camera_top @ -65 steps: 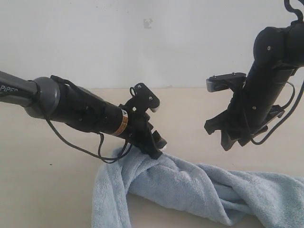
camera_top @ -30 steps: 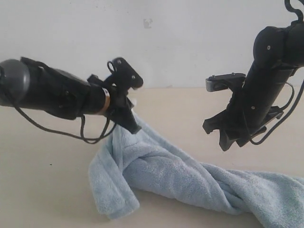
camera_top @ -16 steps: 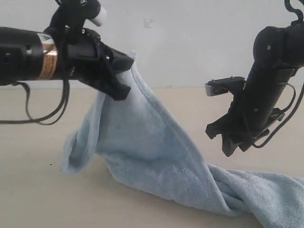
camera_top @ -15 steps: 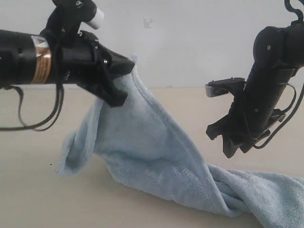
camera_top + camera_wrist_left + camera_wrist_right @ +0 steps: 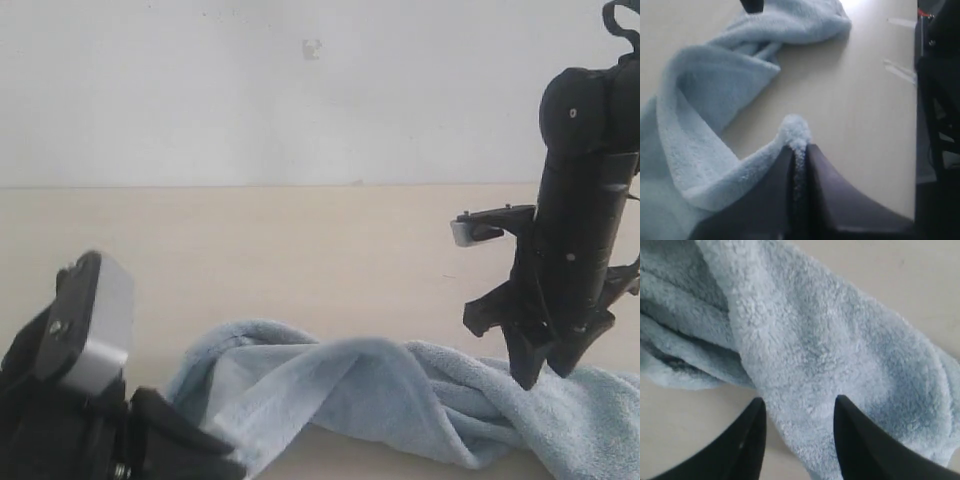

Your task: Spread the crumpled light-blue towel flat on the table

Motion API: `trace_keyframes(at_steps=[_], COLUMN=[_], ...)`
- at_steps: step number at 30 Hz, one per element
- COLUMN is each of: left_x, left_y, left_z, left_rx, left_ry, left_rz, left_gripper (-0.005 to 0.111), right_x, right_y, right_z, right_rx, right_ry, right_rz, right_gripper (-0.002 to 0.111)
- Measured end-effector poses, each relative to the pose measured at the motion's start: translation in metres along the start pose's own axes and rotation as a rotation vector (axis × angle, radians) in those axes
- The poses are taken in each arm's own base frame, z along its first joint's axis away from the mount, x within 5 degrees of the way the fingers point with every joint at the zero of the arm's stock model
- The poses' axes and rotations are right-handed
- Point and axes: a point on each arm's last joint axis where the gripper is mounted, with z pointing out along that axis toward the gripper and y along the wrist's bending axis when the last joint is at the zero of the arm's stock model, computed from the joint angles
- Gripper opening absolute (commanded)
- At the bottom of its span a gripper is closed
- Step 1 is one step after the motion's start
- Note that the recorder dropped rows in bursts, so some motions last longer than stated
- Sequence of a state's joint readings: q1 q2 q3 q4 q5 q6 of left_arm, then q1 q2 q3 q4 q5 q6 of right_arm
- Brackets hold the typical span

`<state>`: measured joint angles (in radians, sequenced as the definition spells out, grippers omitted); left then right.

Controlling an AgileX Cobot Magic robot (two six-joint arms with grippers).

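Note:
The light-blue towel (image 5: 380, 395) lies twisted and bunched in a long roll across the beige table (image 5: 300, 240). My left gripper (image 5: 798, 147) is shut on a corner of the towel (image 5: 715, 105), with a tuft of pile poking out past the fingertips well above the table (image 5: 860, 100). In the exterior view that arm (image 5: 80, 400) sits low at the bottom left, close to the camera. My right gripper (image 5: 543, 380) points down over the right part of the roll. Its jaws (image 5: 799, 407) are open, with a thick fold of towel (image 5: 815, 340) showing between and beyond the fingertips.
A grey-white wall (image 5: 300, 90) stands behind the table's far edge. Bare tabletop (image 5: 900, 275) lies beyond and in front of the towel. A dark robot frame (image 5: 937, 100) stands at the table's edge in the left wrist view.
My left gripper, still holding the towel corner, has dropped from high at the upper left to low at the near left; the raised towel has sunk. The right gripper has moved over the towel.

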<state>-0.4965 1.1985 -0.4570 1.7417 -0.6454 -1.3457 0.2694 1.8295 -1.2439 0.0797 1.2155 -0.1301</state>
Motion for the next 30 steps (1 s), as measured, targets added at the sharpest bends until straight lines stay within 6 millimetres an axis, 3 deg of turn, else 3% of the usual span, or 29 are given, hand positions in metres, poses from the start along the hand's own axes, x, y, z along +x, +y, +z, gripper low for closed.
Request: trace_keyframes(at_steps=[5, 10, 13, 17, 20, 26, 30], left_x=[0.023, 0.020, 0.016, 0.016, 0.017, 0.019, 0.019], left_y=[-0.011, -0.027, -0.037, -0.039, -0.033, -0.027, -0.027], left_z=[0.002, 0.000, -0.003, -0.004, -0.002, 0.000, 0.000], left_rx=[0.048, 0.224, 0.342, 0.353, 0.282, 0.220, 0.211], left_ry=[0.059, 0.053, 0.047, 0.045, 0.049, 0.052, 0.052], left_rz=[-0.187, -0.393, -0.428, -0.435, -0.436, -0.435, -0.437], left_gripper=[0.004, 0.004, 0.004, 0.005, 0.022, 0.073, 0.081], right_x=[0.026, 0.046, 0.054, 0.060, 0.060, 0.054, 0.048], right_y=[-0.001, -0.003, -0.003, -0.002, -0.002, 0.001, 0.014], right_z=[0.000, -0.014, -0.029, -0.041, -0.043, -0.044, -0.044], right_rx=[0.035, 0.105, 0.129, 0.136, 0.137, 0.113, 0.004], right_ry=[0.020, -0.051, -0.118, -0.173, -0.190, -0.257, -0.319], right_rz=[0.006, 0.031, 0.040, 0.040, 0.041, 0.017, -0.093], right_gripper=[0.042, 0.042, 0.042, 0.042, 0.042, 0.042, 0.042])
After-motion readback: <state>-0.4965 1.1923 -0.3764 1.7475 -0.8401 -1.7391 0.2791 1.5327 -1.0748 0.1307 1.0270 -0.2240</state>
